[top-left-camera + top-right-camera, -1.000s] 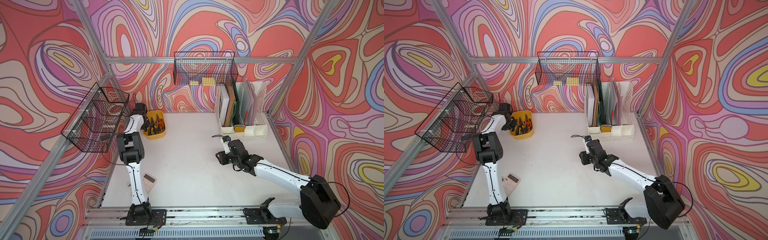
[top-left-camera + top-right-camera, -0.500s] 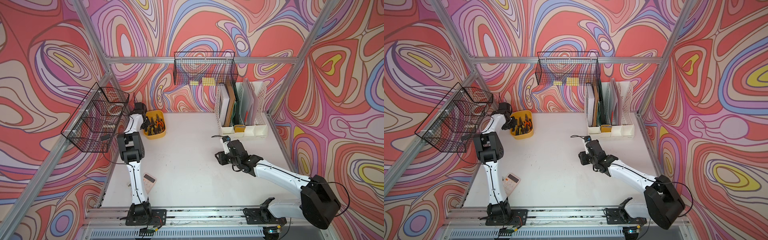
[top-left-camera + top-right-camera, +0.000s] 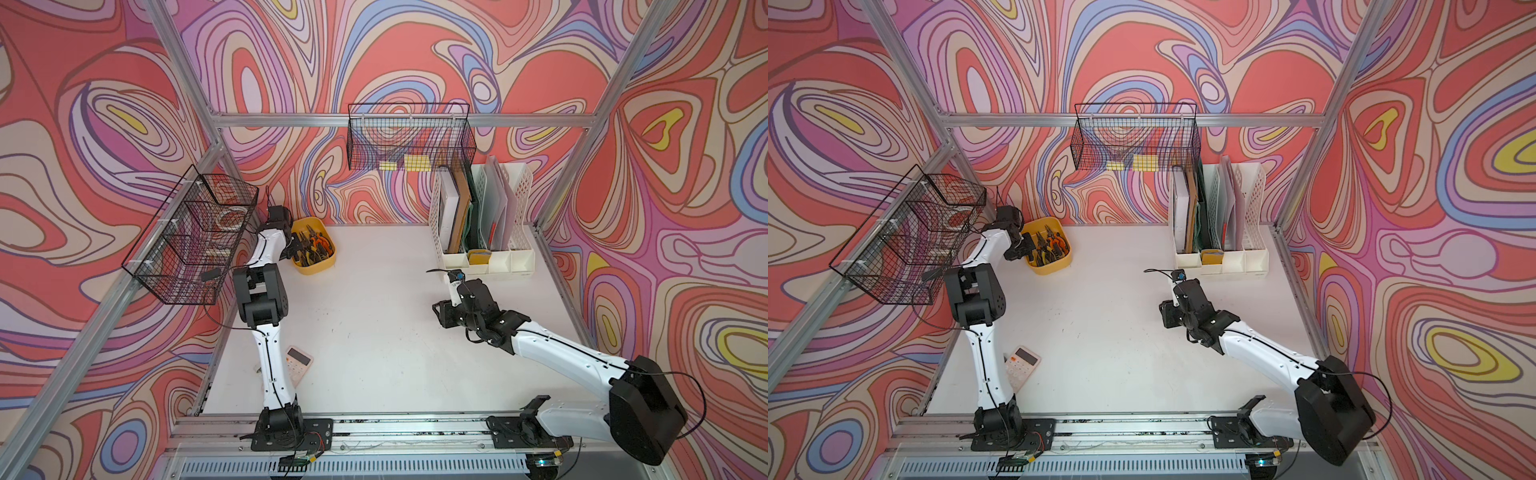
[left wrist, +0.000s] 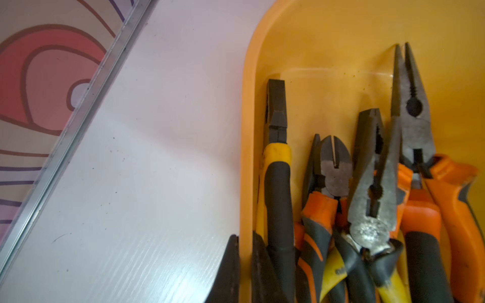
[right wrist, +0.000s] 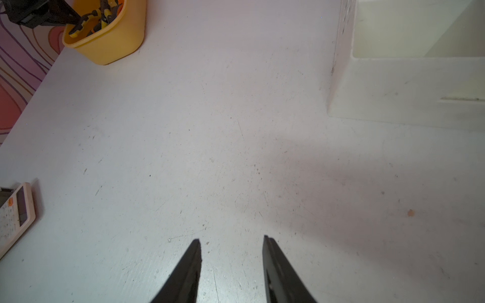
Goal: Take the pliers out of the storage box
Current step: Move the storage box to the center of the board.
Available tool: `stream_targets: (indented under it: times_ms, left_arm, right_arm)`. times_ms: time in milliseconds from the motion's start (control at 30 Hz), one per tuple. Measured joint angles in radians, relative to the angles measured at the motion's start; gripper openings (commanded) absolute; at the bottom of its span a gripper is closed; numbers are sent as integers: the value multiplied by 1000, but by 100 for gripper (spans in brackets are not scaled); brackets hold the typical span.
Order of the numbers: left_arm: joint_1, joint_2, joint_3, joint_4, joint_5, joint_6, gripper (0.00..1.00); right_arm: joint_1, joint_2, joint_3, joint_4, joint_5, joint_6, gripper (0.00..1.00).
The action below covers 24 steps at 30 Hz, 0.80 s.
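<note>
The left end effector [image 4: 245,242] clamps the wall of the shallow yellow plastic storage box [image 4: 248,105]; the right end effector [image 5: 232,240] hangs half-open and empty. A pull may spill the orange-handled steel pliers [image 4: 372,183].

A shallow yellow storage box [image 3: 314,268] with rounded corners sits upright at the table's [image 3: 374,332] far left corner. The pliers [image 4: 367,183] lie overlapping inside, dark jaws pointing one way, handles orange-and-black or yellow-and-black. My left gripper [image 4: 244,236] pinches its side wall.
</note>
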Motion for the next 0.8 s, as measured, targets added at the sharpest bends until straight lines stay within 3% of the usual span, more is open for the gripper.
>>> stream_targets:
  times_ms: [467,800]
  left_arm:
    - [-59,-185,-306,109,22,-39,0]
    - [-248,-344,-547,172,35,-80,0]
  right_arm:
    - [0,-91,0,-61,60,30,42]
    - [0,-171,0,-128,100,28,42]
